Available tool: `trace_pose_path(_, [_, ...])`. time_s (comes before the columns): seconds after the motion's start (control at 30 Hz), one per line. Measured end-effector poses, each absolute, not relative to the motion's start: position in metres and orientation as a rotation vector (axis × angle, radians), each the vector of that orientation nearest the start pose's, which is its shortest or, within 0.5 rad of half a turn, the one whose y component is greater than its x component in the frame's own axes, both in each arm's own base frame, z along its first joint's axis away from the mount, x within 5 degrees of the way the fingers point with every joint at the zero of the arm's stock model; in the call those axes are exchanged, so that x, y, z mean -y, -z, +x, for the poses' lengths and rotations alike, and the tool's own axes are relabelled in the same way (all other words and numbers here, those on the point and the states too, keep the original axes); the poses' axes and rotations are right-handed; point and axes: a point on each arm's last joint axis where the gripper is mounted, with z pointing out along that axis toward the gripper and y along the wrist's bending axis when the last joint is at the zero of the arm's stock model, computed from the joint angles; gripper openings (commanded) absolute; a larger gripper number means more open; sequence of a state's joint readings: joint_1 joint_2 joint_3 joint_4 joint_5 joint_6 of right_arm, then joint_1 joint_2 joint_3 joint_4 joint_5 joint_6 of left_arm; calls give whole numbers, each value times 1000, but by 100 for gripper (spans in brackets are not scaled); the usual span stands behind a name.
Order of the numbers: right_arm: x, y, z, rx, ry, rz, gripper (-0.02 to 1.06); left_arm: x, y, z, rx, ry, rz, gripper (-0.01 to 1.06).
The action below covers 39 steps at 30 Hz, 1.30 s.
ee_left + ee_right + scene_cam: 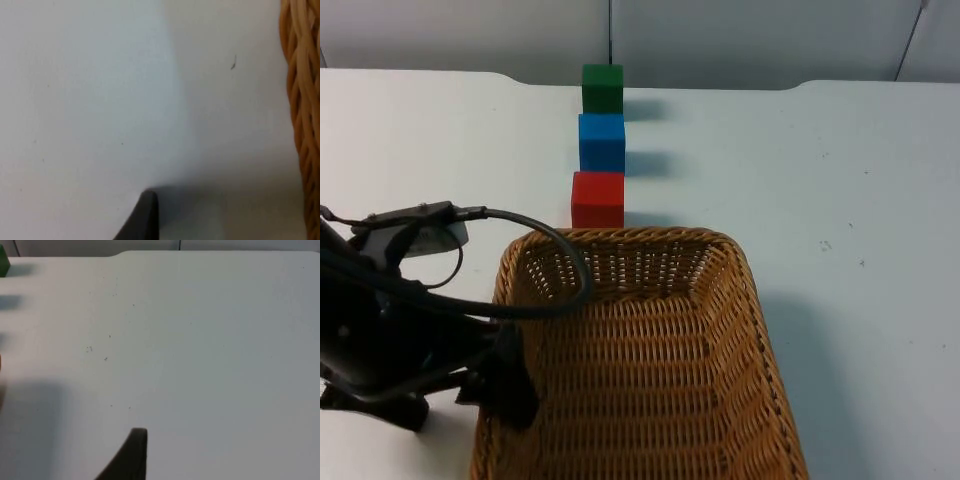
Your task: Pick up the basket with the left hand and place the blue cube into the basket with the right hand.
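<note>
The blue cube (602, 141) stands in the middle of a row of three cubes at the back of the table. A green cube (603, 87) is behind it and a red cube (598, 198) in front. The wicker basket (620, 238) rests on the table just in front of the red cube. My left gripper (508, 385) is low at the basket's left rim (300, 100), with bare table beside it. Whether it grips the rim is hidden. My right gripper (135, 455) waits over bare table to the right of the cubes, and the green cube (3, 265) sits at the edge of its wrist view.
The white table (840, 200) stretches wide to the right of the cubes and the basket. The grey partition wall (740, 40) closes off the back. The left arm's black body (380, 340) lies along the table's front left.
</note>
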<state>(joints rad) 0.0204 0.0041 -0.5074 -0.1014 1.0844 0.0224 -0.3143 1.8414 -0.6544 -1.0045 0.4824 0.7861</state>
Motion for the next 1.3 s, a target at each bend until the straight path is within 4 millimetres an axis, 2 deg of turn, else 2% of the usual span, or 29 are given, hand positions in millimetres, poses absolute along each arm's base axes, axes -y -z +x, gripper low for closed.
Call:
trace_pose_path(0.03, [8,-278,-6,-2062,95,8,104,115,-89,239,-2962,659,286,70])
trace_pose_path(0.07, [8,-278,-6,-2062,97,8,104,115,-89,238,-2965,666,277,70])
trace_pose_path(0.2, [8,-278,-6,-2062,96,11,104,117,-89,237,-2972,690,272,14])
trace_pose_path(0.23, [8,-278,-6,-2062,96,11,104,118,-90,237,-2974,699,268,14])
trace_pose_path(0.27, [8,-278,-6,-2062,96,11,104,118,-90,236,-2976,705,266,3])
trace_pose_path(0.3, [9,-278,-6,-2062,98,11,104,118,-90,237,-2976,711,250,0])
trace_pose_path(0.57, [9,-278,-6,-2062,98,11,104,118,-99,238,-2945,711,229,0])
trace_pose_path(0.73, [9,-278,-6,-2062,98,11,104,115,-126,238,-2858,684,239,0])
trace_pose_path(0.83, [9,-278,-6,-2062,98,11,104,102,-148,237,-2811,653,212,0])
trace_pose_path(0.87, [9,-278,-6,-2062,98,11,104,102,-148,237,-2811,653,212,0])
trace_pose_path(1.03, [9,-278,-6,-2062,98,11,104,56,-175,236,-2786,679,69,0])
trace_pose_path(1.07, [9,-278,-6,-2062,98,11,104,56,-175,236,-2786,679,69,0])
trace_pose_path(1.23, [9,-278,-6,-2062,98,11,104,-3,-180,227,-2820,719,-90,0])
trace_pose_path(1.27, [9,-278,-6,-2062,98,11,104,-3,-180,227,-2820,719,-90,0])
trace_pose_path(1.3, [9,-278,-6,-2062,98,11,104,-16,-181,226,-2810,722,-144,0])
